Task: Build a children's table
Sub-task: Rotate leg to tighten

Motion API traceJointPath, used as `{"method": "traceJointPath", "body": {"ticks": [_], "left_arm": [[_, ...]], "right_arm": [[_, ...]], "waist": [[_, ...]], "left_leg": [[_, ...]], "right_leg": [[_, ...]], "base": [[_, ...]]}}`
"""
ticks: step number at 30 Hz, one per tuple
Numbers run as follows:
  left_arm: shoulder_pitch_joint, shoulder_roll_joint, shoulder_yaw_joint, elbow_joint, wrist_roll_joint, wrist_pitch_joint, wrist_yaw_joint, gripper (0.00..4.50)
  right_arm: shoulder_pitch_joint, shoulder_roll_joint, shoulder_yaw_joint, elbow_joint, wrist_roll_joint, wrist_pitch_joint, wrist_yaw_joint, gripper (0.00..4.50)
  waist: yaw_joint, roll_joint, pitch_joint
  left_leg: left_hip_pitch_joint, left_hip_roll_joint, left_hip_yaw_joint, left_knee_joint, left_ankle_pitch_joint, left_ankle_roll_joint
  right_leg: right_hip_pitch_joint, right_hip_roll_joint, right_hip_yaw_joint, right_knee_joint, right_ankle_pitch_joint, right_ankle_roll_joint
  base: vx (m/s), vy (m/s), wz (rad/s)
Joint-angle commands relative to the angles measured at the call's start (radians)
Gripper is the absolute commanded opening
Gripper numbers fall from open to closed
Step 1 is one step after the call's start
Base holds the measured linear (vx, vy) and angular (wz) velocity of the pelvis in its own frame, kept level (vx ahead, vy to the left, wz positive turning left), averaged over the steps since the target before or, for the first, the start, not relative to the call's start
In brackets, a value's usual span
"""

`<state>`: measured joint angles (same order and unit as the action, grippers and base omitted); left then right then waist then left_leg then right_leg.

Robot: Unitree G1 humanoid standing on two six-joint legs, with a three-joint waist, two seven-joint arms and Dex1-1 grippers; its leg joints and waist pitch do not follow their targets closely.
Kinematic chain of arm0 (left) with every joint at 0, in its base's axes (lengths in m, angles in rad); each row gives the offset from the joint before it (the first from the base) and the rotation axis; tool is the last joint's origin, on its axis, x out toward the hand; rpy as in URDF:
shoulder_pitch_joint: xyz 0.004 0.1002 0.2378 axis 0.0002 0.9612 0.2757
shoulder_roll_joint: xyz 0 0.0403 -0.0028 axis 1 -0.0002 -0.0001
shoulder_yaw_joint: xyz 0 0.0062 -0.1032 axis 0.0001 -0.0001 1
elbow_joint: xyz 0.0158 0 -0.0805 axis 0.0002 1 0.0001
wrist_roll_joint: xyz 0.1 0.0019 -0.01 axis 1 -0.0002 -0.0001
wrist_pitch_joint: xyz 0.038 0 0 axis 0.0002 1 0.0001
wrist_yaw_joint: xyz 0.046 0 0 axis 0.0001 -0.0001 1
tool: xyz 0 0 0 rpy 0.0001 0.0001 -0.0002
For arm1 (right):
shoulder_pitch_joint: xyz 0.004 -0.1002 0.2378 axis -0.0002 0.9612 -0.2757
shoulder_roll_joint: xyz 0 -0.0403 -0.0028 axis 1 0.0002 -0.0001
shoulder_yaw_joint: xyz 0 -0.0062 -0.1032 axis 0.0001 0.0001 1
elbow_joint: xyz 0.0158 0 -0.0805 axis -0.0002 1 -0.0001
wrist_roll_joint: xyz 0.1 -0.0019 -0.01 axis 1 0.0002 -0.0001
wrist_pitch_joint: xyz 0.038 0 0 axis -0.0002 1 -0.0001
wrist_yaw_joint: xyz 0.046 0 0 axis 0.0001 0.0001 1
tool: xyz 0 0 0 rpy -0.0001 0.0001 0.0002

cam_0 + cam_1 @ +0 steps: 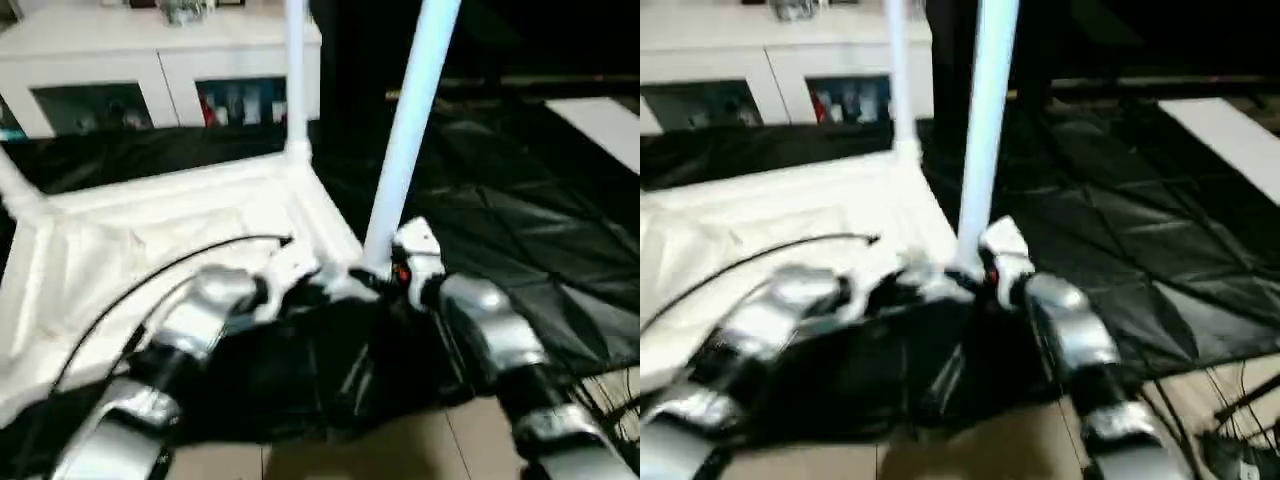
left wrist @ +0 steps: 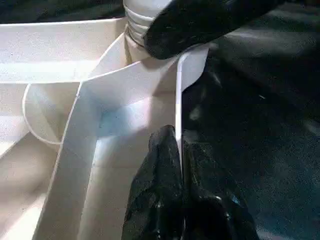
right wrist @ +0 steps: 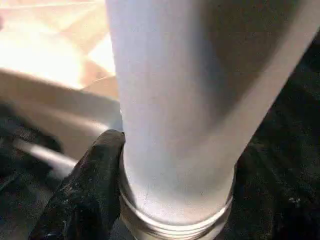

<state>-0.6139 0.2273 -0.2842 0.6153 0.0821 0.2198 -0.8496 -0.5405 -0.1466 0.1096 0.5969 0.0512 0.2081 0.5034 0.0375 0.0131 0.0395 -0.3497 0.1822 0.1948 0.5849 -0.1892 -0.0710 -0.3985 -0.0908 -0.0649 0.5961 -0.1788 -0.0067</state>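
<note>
While two legs (image 1: 412, 120) stand socketed, one end effector grips the table (image 1: 150, 240) and the other a leg

**No readable text in view**

No lettering, label, brand mark, number or sign can be read on anything here. The coloured items behind the glass doors of the white cabinet (image 1: 240, 100) are too blurred to show any print. The white plastic of the children's table (image 1: 200, 215) and its legs carries no legible marking, and neither does the black cloth (image 1: 500, 220).
</note>
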Motion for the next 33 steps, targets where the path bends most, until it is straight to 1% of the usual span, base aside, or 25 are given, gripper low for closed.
{"method": "traceJointPath", "body": {"ticks": [1, 3, 4, 6, 8, 9, 11, 12, 14, 17, 18, 19, 20, 21, 22, 23, 24, 25, 26, 28, 29, 30, 31, 32, 33], "left_arm": [[-0.019, -0.046, 0.023, 0.082, 0.009, 0.046, 0.140, 0.00], [-0.045, -0.077, 0.035, 0.121, 0.011, 0.049, 0.196, 0.00], [-0.057, -0.092, 0.040, 0.144, 0.012, 0.046, 0.223, 0.00], [-0.081, -0.117, 0.051, 0.191, 0.018, 0.031, 0.275, 0.00], [-0.098, -0.133, 0.056, 0.231, 0.024, 0.016, 0.305, 0.00], [-0.105, -0.140, 0.054, 0.249, 0.029, 0.009, 0.316, 0.00], [-0.107, -0.143, 0.053, 0.257, 0.031, 0.007, 0.318, 0.00], [-0.108, -0.143, 0.051, 0.260, 0.033, 0.004, 0.317, 0.00], [-0.108, -0.142, 0.049, 0.262, 0.035, 0.001, 0.314, 0.00], [-0.102, -0.131, 0.043, 0.261, 0.036, -0.006, 0.294, 0.00], [-0.103, -0.131, 0.043, 0.263, 0.036, -0.008, 0.294, 0.00], [-0.103, -0.127, 0.040, 0.266, 0.038, -0.017, 0.288, 0.00], [-0.105, -0.125, 0.040, 0.274, 0.041, -0.027, 0.284, 0.00], [-0.104, -0.122, 0.041, 0.273, 0.041, -0.032, 0.277, 0.00], [-0.103, -0.120, 0.042, 0.271, 0.041, -0.035, 0.272, 0.00], [-0.095, -0.113, 0.035, 0.261, 0.042, -0.064, 0.245, 0.00], [-0.087, -0.107, 0.033, 0.248, 0.040, -0.064, 0.229, 0.00], [-0.087, -0.107, 0.033, 0.248, 0.040, -0.064, 0.229, 0.00], [-0.079, -0.099, 0.030, 0.238, 0.040, -0.072, 0.211, 0.00], [-0.056, -0.077, 0.018, 0.203, 0.039, -0.090, 0.163, 0.00], [-0.042, -0.067, 0.015, 0.185, 0.035, -0.091, 0.138, 0.00], [-0.033, -0.058, 0.013, 0.173, 0.032, -0.091, 0.120, 0.00], [-0.023, -0.049, 0.010, 0.160, 0.028, -0.093, 0.101, 0.00], [-0.004, -0.027, 0.001, 0.137, 0.025, -0.115, 0.062, 0.00], [0.008, -0.011, -0.005, 0.122, 0.022, -0.139, 0.032, 0.00]], "right_arm": [[-0.022, 0.056, 0.007, 0.068, -0.026, 0.030, -0.125, 2.72], [-0.044, 0.101, -0.014, 0.117, -0.024, 0.027, -0.221, 2.72], [-0.056, 0.123, -0.026, 0.146, -0.020, 0.018, -0.264, 2.72], [-0.076, 0.166, -0.049, 0.198, -0.013, -0.004, -0.324, 2.72], [-0.087, 0.199, -0.060, 0.233, -0.018, -0.020, -0.366, 2.72], [-0.094, 0.224, -0.080, 0.253, -0.004, -0.029, -0.384, 2.72], [-0.097, 0.236, -0.078, 0.265, -0.010, -0.047, -0.392, 2.72], [-0.100, 0.240, -0.074, 0.270, -0.013, -0.054, -0.386, 2.72], [-0.102, 0.243, -0.072, 0.275, -0.014, -0.060, -0.381, 2.72], [-0.108, 0.245, -0.084, 0.268, 0.002, -0.105, -0.347, 2.72], [-0.109, 0.246, -0.086, 0.269, 0.004, -0.110, -0.348, 2.72], [-0.109, 0.242, -0.082, 0.266, 0.003, -0.119, -0.332, 2.72], [-0.112, 0.241, -0.082, 0.269, -0.001, -0.129, -0.321, 3.28], [-0.112, 0.237, -0.085, 0.265, 0.001, -0.137, -0.308, 3.28], [-0.112, 0.235, -0.088, 0.262, 0.004, -0.141, -0.301, 3.42], [-0.110, 0.227, -0.084, 0.252, 0.002, -0.151, -0.286, 3.48], [-0.108, 0.214, -0.072, 0.239, -0.009, -0.156, -0.274, 3.59], [-0.108, 0.214, -0.072, 0.239, -0.009, -0.156, -0.274, 3.71], [-0.105, 0.200, -0.058, 0.226, -0.019, -0.156, -0.258, 3.71], [-0.088, 0.164, -0.022, 0.181, -0.038, -0.156, -0.201, 3.71], [-0.077, 0.144, -0.005, 0.156, -0.049, -0.162, -0.173, 3.71], [-0.069, 0.130, -0.001, 0.138, -0.050, -0.163, -0.155, 3.71], [-0.060, 0.115, -0.001, 0.117, -0.047, -0.161, -0.139, 3.71], [-0.043, 0.084, -0.003, 0.077, -0.037, -0.155, -0.097, 3.71], [-0.030, 0.059, -0.003, 0.048, -0.029, -0.152, -0.059, 3.71]], "waist": [[-0.003, -0.012, -0.047], [-0.002, -0.011, -0.049], [-0.003, -0.014, -0.048], [-0.001, -0.012, -0.050], [0.001, -0.012, -0.048], [0.001, -0.011, -0.048], [0.000, -0.010, -0.046], [0.001, -0.008, -0.046], [0.000, -0.009, -0.046], [0.000, -0.004, -0.045], [-0.001, -0.006, -0.045], [-0.001, -0.005, -0.045], [-0.001, -0.005, -0.045], [-0.001, -0.003, -0.044], [-0.002, -0.005, -0.044], [-0.002, -0.006, -0.045], [-0.003, -0.004, -0.045], [-0.005, -0.006, -0.045], [-0.007, -0.004, -0.045], [-0.004, -0.007, -0.047], [-0.002, -0.008, -0.048], [-0.002, -0.009, -0.048], [-0.001, -0.010, -0.050], [0.003, -0.009, -0.052], [0.004, -0.012, -0.053]], "left_leg": [[0.002, 0.037, -0.026, -0.077, -0.297, 0.015], [0.005, 0.038, -0.025, -0.076, -0.293, 0.015], [0.003, 0.037, -0.025, -0.077, -0.293, 0.018], [0.004, 0.036, -0.024, -0.076, -0.293, 0.023], [0.007, 0.035, -0.024, -0.077, -0.307, 0.027], [0.007, 0.035, -0.023, -0.076, -0.310, 0.029], [0.002, 0.036, -0.026, -0.080, -0.318, 0.031], [0.004, 0.037, -0.026, -0.081, -0.324, 0.031], [0.004, 0.037, -0.027, -0.082, -0.337, 0.033], [0.003, 0.037, -0.028, -0.083, -0.343, 0.033], [0.002, 0.036, -0.027, -0.083, -0.342, 0.034], [0.003, 0.036, -0.027, -0.083, -0.345, 0.034], [0.003, 0.037, -0.028, -0.084, -0.350, 0.035], [0.004, 0.037, -0.028, -0.084, -0.357, 0.034], [0.003, 0.037, -0.028, -0.084, -0.360, 0.035], [0.001, 0.036, -0.029, -0.085, -0.361, 0.040], [-0.001, 0.037, -0.030, -0.086, -0.359, 0.041], [-0.006, 0.037, -0.031, -0.087, -0.350, 0.042], [-0.008, 0.038, -0.032, -0.088, -0.342, 0.042], [-0.005, 0.038, -0.031, -0.086, -0.337, 0.044], [-0.006, 0.039, -0.028, -0.085, -0.317, 0.053], [-0.008, 0.039, -0.027, -0.084, -0.306, 0.055], [-0.012, 0.040, -0.027, -0.084, -0.279, 0.062], [-0.009, 0.040, -0.023, -0.081, -0.254, 0.070], [-0.010, 0.040, -0.023, -0.080, -0.240, 0.076]], "right_leg": [[0.034, -0.055, 0.040, -0.089, -0.420, -0.164], [0.031, -0.057, 0.042, -0.091, -0.408, -0.162], [0.033, -0.056, 0.042, -0.091, -0.403, -0.160], [0.030, -0.058, 0.042, -0.092, -0.401, -0.160], [0.027, -0.058, 0.041, -0.097, -0.419, -0.152], [0.026, -0.057, 0.042, -0.098, -0.419, -0.151], [0.030, -0.058, 0.040, -0.098, -0.428, -0.142], [0.029, -0.059, 0.040, -0.098, -0.433, -0.141], [0.028, -0.058, 0.040, -0.099, -0.439, -0.137], [0.028, -0.059, 0.040, -0.101, -0.445, -0.134], [0.028, -0.058, 0.040, -0.101, -0.444, -0.133], [0.027, -0.058, 0.040, -0.101, -0.450, -0.134], [0.027, -0.058, 0.040, -0.102, -0.455, -0.133], [0.025, -0.059, 0.040, -0.104, -0.464, -0.131], [0.026, -0.058, 0.039, -0.105, -0.470, -0.129], [0.027, -0.060, 0.039, -0.105, -0.477, -0.126], [0.029, -0.059, 0.039, -0.105, -0.477, -0.125], [0.032, -0.059, 0.038, -0.103, -0.469, -0.124], [0.033, -0.059, 0.037, -0.102, -0.469, -0.124], [0.032, -0.061, 0.038, -0.105, -0.479, -0.119], [0.032, -0.061, 0.040, -0.103, -0.458, -0.124], [0.033, -0.062, 0.041, -0.101, -0.445, -0.129], [0.038, -0.062, 0.041, -0.096, -0.416, -0.138], [0.036, -0.061, 0.043, -0.094, -0.373, -0.148], [0.039, -0.059, 0.042, -0.091, -0.349, -0.153]], "base": [[0.000, 0.000, 0.00], [0.000, 0.000, 0.00], [0.000, 0.000, 0.00], [0.000, 0.000, 0.00], [0.000, 0.000, 0.00], [0.000, 0.000, 0.00], [0.000, 0.000, 0.00], [0.000, 0.000, 0.00], [0.000, 0.000, 0.00], [0.000, 0.000, 0.00], [0.000, 0.000, 0.00], [0.000, 0.000, 0.00], [0.000, 0.000, 0.00], [0.000, 0.000, 0.00], [0.000, 0.000, 0.00], [0.000, 0.000, 0.00], [0.000, 0.000, 0.00], [0.000, 0.000, 0.00], [0.000, 0.000, 0.00], [0.000, 0.000, 0.00], [0.000, 0.000, 0.00], [0.000, 0.000, 0.00], [0.000, 0.000, 0.00], [0.000, 0.000, 0.00], [0.000, 0.000, 0.00]]}}
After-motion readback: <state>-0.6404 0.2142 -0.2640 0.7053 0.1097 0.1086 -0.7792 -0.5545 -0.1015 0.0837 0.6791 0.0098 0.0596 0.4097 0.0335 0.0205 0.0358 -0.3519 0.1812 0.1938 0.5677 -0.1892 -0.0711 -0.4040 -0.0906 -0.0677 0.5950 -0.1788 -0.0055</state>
